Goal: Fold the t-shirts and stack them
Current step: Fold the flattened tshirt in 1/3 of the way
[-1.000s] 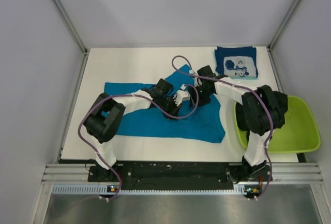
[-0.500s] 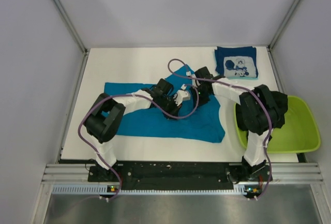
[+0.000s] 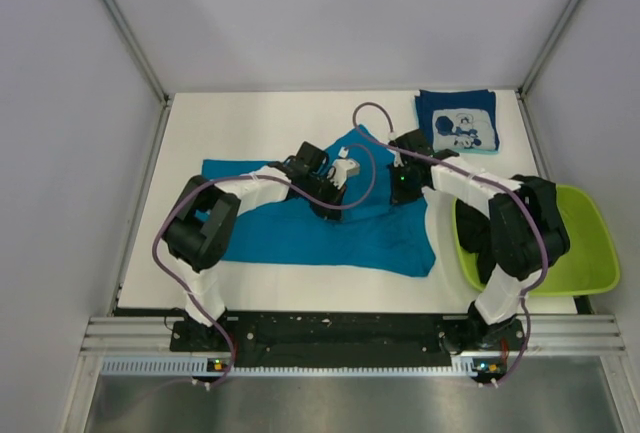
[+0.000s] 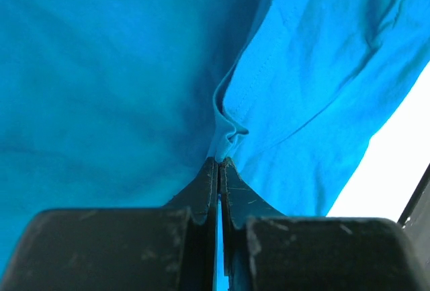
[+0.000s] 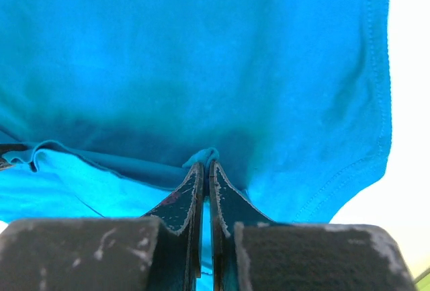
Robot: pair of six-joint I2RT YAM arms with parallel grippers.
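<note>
A plain teal-blue t-shirt (image 3: 290,238) lies spread across the middle of the table, with a fold raised near its middle. My left gripper (image 3: 343,168) is shut on a small fold of this shirt; in the left wrist view the tips (image 4: 220,161) pinch a seamed edge of the teal cloth (image 4: 101,69). My right gripper (image 3: 400,189) is also shut on the shirt, a little to the right. In the right wrist view its tips (image 5: 205,164) hold a bunched bit of teal cloth (image 5: 201,49). A folded navy t-shirt (image 3: 457,121) with white cartoon print lies at the back right.
A lime-green plastic basin (image 3: 590,258) stands at the right edge, partly behind my right arm. White table surface (image 3: 250,128) shows behind the teal shirt. Grey walls enclose the table at the back and both sides.
The right gripper has shut on the teal cloth and shifted right. The left gripper has moved toward the back with its fold. The two grippers now stand further apart.
</note>
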